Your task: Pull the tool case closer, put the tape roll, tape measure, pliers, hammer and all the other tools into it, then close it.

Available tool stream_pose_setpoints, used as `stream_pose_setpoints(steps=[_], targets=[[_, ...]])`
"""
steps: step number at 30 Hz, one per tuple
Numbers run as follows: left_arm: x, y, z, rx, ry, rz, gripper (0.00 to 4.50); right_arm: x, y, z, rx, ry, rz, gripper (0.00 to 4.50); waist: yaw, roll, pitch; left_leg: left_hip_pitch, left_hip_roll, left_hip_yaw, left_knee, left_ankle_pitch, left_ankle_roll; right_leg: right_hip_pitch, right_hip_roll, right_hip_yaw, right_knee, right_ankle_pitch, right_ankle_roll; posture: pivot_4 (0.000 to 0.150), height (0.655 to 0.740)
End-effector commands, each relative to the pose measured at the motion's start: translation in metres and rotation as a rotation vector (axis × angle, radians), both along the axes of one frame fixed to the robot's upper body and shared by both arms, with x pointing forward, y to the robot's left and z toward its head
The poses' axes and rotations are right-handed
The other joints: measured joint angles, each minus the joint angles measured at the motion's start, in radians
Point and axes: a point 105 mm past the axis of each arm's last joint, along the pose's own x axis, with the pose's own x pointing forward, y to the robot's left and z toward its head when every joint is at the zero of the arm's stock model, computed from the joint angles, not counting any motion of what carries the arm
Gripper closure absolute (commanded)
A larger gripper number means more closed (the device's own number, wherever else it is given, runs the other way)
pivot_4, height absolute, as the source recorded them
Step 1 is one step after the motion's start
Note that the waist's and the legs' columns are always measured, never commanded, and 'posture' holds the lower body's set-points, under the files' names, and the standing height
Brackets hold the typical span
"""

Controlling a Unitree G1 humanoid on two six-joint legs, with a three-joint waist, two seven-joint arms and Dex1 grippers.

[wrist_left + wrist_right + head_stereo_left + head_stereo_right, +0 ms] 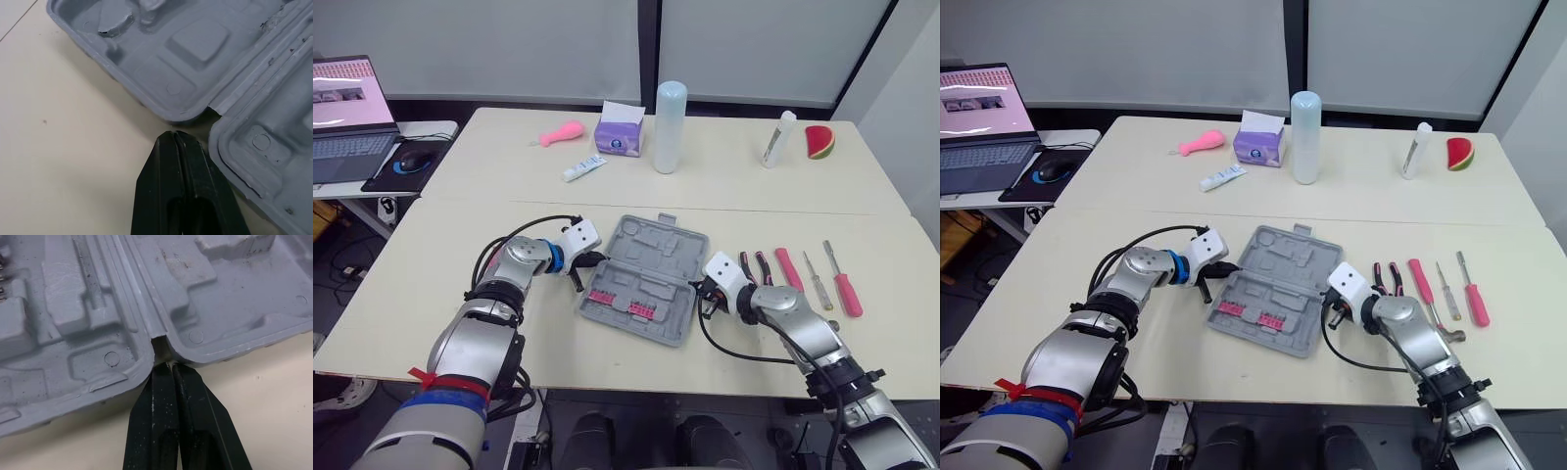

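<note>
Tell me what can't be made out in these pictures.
Pink tool beside the pliers: left eye view, near end behind the right arm.
Pink inserts in the case: head views, too small to identify.
Laptop screen: left eye view, cut by the left edge, text too small.
Tube label: head views, too small to read.

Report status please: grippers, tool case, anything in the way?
Jaws shut on both: left gripper and right gripper, tips at opposite hinge notches. Open tool case lies flat. Close beside right gripper: pliers.
</note>
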Motion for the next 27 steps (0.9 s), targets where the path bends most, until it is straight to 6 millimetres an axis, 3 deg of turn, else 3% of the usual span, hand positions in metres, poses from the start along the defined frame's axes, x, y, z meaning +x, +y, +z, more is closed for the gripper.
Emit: stream_pose_setpoints(steps=[1, 16, 27], targets=[[-0.01, -0.015, -0.001, -0.026, 0.044, -0.115, 4.5, -0.001, 0.008, 0.013, 0.023, -0.038, 0.055, 4.49, 0.0, 0.0, 0.0, 0.0, 0.0, 0.0, 0.0, 0.0, 0.0, 0.0, 0.0, 0.0, 0.0, 0.0, 0.0, 0.15, 0.6921], [-0.045, -0.022, -0.01, -0.093, 0.174, -0.243, 4.5, -0.022, -0.007, 0.018, -0.014, 0.025, 0.112, 4.49, 0.0, 0.0, 0.0, 0.0, 0.0, 0.0, 0.0, 0.0, 0.0, -0.001, -0.001, 0.001, 0.0, 0.0, 0.0, 0.15, 0.6921], [-0.096, -0.026, -0.019, -0.118, 0.305, -0.236, 4.5, -0.045, -0.019, 0.017, -0.024, 0.12, 0.1, 4.49, -0.001, 0.001, -0.001, 0.0, 0.0, -0.002, 0.0, 0.0, 0.0, 0.001, 0.0, 0.003, 0.0, 0.0, 0.0, 0.15, 0.6921]])
